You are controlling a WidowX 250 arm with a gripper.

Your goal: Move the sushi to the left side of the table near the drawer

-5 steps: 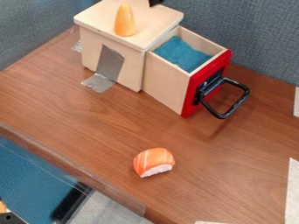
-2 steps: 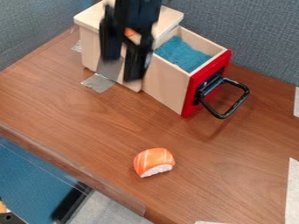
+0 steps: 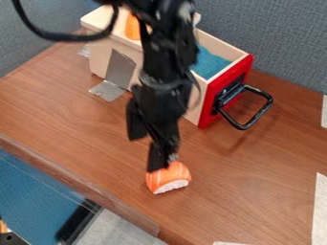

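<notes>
Brown wood grain marks the counter (image 3: 70,115), bounded along its far side by grey-blue fabric panels (image 3: 275,33). Black and cabled, the robot arm (image 3: 169,52) enters from the top edge and crosses in front of a pale wooden box (image 3: 99,57), whose drawer (image 3: 212,107), faced in red, stands pulled out to the right in the view. Blue material (image 3: 209,64) lies inside the drawer. The gripper (image 3: 146,152) hangs downward, its two fingers spread apart with wood surface seen between them; nothing is held. A black loop handle (image 3: 258,116) projects from the red face. Grey tape (image 3: 119,69) runs from the box front onto the counter. The sushi (image 3: 169,180), orange above and white below, rests on the counter, well apart from the drawer; the lower fingertip overlaps its upper edge, contact undetermined. An orange object (image 3: 132,27), partly hidden, stands on the box top.
</notes>
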